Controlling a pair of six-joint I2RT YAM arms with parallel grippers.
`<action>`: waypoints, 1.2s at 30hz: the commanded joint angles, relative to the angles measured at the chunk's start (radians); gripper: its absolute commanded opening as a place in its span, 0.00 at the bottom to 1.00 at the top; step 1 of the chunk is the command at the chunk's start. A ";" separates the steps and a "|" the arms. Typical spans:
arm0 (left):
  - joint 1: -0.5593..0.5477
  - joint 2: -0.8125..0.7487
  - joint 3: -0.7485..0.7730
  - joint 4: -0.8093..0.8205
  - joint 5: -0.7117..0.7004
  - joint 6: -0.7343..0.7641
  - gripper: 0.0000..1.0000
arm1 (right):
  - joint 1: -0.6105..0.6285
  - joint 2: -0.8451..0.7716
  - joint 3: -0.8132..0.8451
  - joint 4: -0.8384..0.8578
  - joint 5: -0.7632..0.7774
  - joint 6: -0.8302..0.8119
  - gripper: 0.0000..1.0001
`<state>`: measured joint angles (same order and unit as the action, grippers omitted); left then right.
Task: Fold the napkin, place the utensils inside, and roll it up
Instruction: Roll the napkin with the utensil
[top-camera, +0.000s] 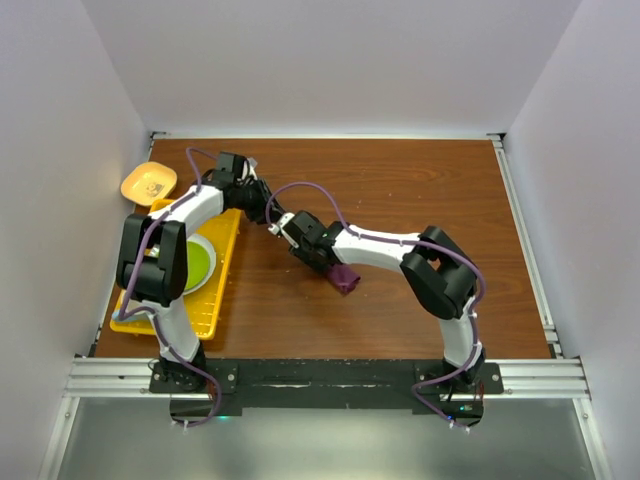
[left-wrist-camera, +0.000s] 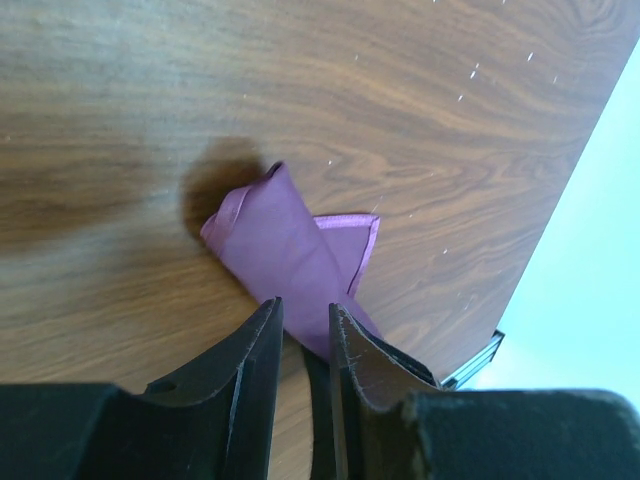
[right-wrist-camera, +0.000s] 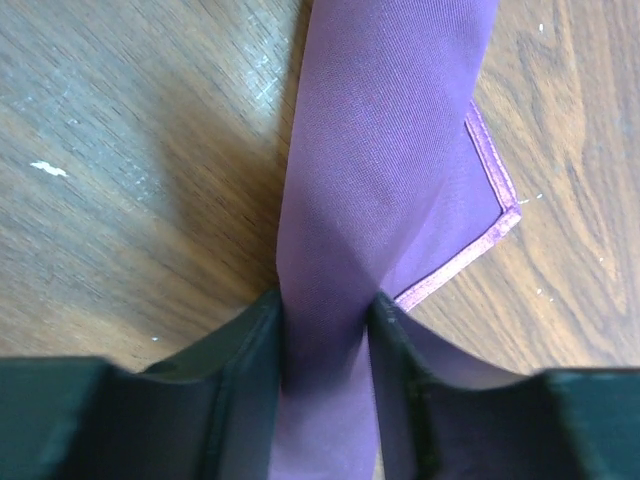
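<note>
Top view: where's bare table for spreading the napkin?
Bare wood: far right, between right arm and side rail; near centre, between yellow tray and right arm. Crowded: left edge (tray, green plate, bowl, left arm) and around the napkin.

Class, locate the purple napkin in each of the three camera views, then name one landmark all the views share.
Top external: napkin, a small purple patch near the middle of the table.
Left wrist: napkin at centre, just ahead of the left pincer.
Right wrist: napkin fills the centre, from the top edge down into the right pincer.
Shared landmark: the brown wood-grain table under it.
</note>
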<state>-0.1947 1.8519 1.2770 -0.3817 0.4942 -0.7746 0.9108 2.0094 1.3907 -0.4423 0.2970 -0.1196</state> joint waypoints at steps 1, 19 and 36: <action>0.000 -0.051 -0.004 0.052 0.049 0.032 0.30 | -0.056 -0.011 -0.002 0.005 -0.117 0.049 0.31; -0.141 0.079 0.004 0.365 0.231 -0.144 0.30 | -0.492 0.130 -0.065 0.140 -1.318 0.357 0.10; -0.184 0.268 -0.067 0.664 0.156 -0.129 0.23 | -0.584 0.118 -0.163 0.186 -1.268 0.385 0.31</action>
<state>-0.3832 2.0735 1.2301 0.1970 0.6884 -0.9245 0.3264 2.1574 1.2602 -0.2508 -1.0496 0.2539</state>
